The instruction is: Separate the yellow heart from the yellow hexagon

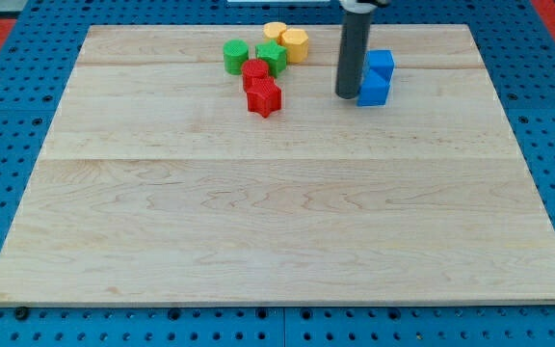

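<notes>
The yellow heart and the yellow hexagon sit touching each other near the view's top, centre. The heart is to the upper left of the hexagon. My tip is at the end of a dark rod, to the right of and below the yellow pair, apart from them. It stands right against the left side of two blue blocks.
A green cylinder and a green block lie just left of and below the yellow pair. A red block and a red star-like block sit below them. The wooden board lies on a blue pegboard.
</notes>
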Available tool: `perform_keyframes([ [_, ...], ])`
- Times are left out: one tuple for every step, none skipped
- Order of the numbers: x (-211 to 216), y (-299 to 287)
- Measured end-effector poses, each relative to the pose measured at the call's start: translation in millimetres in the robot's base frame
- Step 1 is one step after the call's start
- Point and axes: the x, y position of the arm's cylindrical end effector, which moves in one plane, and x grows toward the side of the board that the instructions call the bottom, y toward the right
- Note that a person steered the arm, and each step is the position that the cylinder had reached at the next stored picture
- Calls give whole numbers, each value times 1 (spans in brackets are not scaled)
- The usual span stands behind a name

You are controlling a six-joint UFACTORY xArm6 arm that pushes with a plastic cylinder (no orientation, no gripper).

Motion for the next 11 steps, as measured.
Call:
perform_keyframes([
  [9, 19],
  [28, 17],
  [47, 0],
  [29, -24],
  [-15, -34],
  [-63, -34],
  [-106, -34],
  [-143, -34],
  [-144, -91],
  [-145, -168],
  [-145, -207],
])
